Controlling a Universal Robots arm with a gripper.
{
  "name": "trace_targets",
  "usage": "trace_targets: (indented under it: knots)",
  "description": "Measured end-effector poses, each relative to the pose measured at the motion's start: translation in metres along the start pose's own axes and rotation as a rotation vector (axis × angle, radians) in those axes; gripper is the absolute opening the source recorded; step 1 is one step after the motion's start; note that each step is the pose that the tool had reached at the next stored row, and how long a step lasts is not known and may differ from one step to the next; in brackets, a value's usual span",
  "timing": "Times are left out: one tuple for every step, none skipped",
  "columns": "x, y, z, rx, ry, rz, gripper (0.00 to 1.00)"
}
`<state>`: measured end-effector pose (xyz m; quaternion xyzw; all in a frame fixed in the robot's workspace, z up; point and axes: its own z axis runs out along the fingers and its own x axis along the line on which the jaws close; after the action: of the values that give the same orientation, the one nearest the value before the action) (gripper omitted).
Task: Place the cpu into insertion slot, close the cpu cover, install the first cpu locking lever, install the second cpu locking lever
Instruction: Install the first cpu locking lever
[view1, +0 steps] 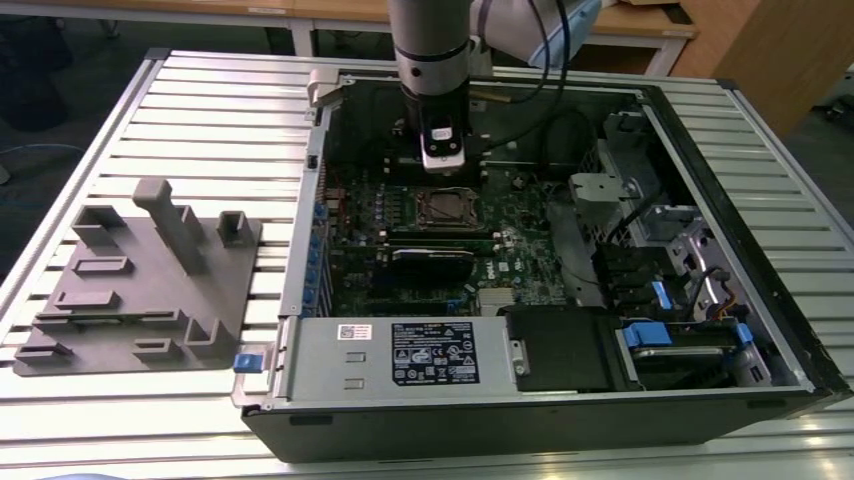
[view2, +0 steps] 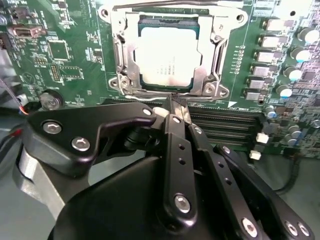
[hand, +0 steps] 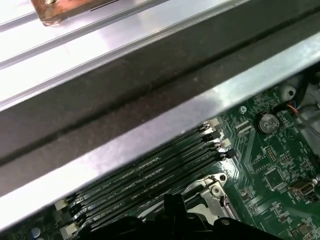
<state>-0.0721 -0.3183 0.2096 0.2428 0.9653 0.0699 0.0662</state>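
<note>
We see the cpu (view2: 169, 54) seated in the insertion slot (view2: 170, 88), silver top up. The cpu cover (view2: 212, 55) lies flat over it, its window framing the chip. The fingers (view2: 176, 107) are pinched closed, nothing between them, tips just short of the socket's near edge, right by the wire lever (view2: 150, 93) running along that edge.

Beyond the fingers, the green motherboard (view2: 65, 60) surrounds the socket; black memory slots (view2: 225, 122) run beside the fingers. In the first wrist view we see the same memory slots (hand: 150, 182), the socket corner (hand: 212, 192) and the case's metal rail (hand: 165, 125).

In the exterior view the arm (view1: 430, 60) reaches down into the open computer case (view1: 694, 170) just behind the socket (view1: 443, 207). The case sits on a slatted bench (view1: 200, 110), with a grey fixture block (view1: 140, 280) well off towards the exterior view's left.
</note>
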Motion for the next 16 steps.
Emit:
trace_targets:
  knots:
    - [-0.0001,0.0001,0.0001,0.0004,0.0026,-0.009,0.11]
    - [-0.0001,0.0002,0.0002,0.0015,0.0053,-0.017,0.11]
    - [-0.0002,0.0002,0.0003,0.0034,0.0080,-0.025,0.11]
    - [-0.0002,0.0002,0.0003,0.0059,0.0111,-0.034,0.11]
    - [-0.0002,0.0002,0.0004,0.0085,0.0141,-0.042,0.11]
    - [-0.0002,0.0002,0.0005,0.0113,0.0171,-0.051,0.11]
    - [-0.0003,0.0001,0.0005,0.0143,0.0203,-0.059,0.11]
    - [-0.0003,0.0001,0.0006,0.0173,0.0234,-0.067,0.11]
    - [-0.0003,0.0002,0.0005,0.0256,0.0275,-0.074,0.11]
    - [-0.0002,0.0001,0.0005,0.0384,0.0301,-0.079,0.11]
    - [-0.0003,0.0001,0.0005,0.0497,0.0303,-0.083,0.11]
    - [-0.0005,-0.0003,0.0005,0.0544,0.0294,-0.085,0.11]
    - [-0.0008,-0.0010,0.0003,0.0567,0.0289,-0.087,0.11]
    - [-0.0012,-0.0019,0.0003,0.0566,0.0291,-0.088,0.11]
    - [-0.0018,-0.0030,0.0002,0.0564,0.0292,-0.089,0.11]
    - [-0.0024,-0.0045,0.0000,0.0562,0.0292,-0.090,0.11]
